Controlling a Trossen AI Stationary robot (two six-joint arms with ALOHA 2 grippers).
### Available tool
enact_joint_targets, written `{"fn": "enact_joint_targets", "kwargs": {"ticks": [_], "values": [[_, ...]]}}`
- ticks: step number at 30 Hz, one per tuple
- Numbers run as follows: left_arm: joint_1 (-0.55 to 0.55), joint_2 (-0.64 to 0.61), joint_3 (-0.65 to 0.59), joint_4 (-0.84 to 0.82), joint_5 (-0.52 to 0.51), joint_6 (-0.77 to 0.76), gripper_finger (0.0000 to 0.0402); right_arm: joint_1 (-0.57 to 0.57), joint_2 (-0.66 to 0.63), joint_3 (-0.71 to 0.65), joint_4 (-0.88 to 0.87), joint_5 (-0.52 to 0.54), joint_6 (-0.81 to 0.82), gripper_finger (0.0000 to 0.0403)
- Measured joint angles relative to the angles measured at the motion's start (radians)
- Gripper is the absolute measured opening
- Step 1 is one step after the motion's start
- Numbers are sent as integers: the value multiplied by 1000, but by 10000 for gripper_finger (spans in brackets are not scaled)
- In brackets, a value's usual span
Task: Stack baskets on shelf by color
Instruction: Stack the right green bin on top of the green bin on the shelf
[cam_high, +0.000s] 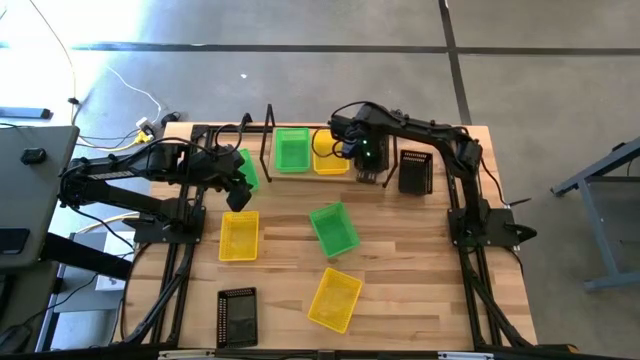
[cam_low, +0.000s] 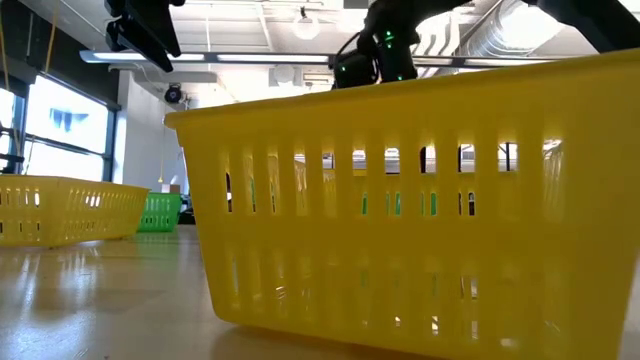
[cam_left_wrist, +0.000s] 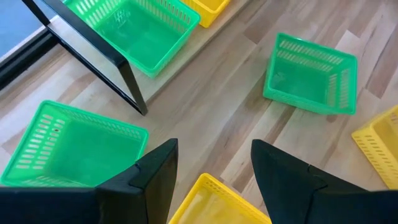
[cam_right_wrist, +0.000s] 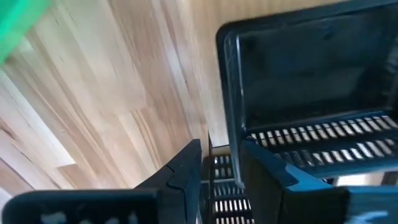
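The shelf stands at the table's far edge and bears a green basket, a yellow basket and, at its right end, a black basket. My right gripper points down over that black basket, open, one finger on either side of one wall. My left gripper hangs open and empty above a green basket and a yellow basket on the table's left. My right gripper has its fingers close on either side of the black basket's upright wall, coming from above. Whether a finger touches the wall, I cannot tell.
Loose on the table: a black basket right of the shelf, a green basket at the middle, a yellow basket and a black basket near the front. The yellow one fills the low view.
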Motion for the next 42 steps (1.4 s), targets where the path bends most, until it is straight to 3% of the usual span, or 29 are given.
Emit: {"fn": "enact_joint_targets", "kwargs": {"ticks": [9, 18, 42], "values": [[0, 0, 0, -1, 13, 52, 195, 14, 0, 171, -36, -11, 113, 99], [-13, 0, 0, -43, 67, 52, 195, 120, -1, 325, -36, 7, 214, 99], [-87, 0, 0, -90, 62, 41, 195, 440, -6, 336, -37, 92, 494, 99]]}}
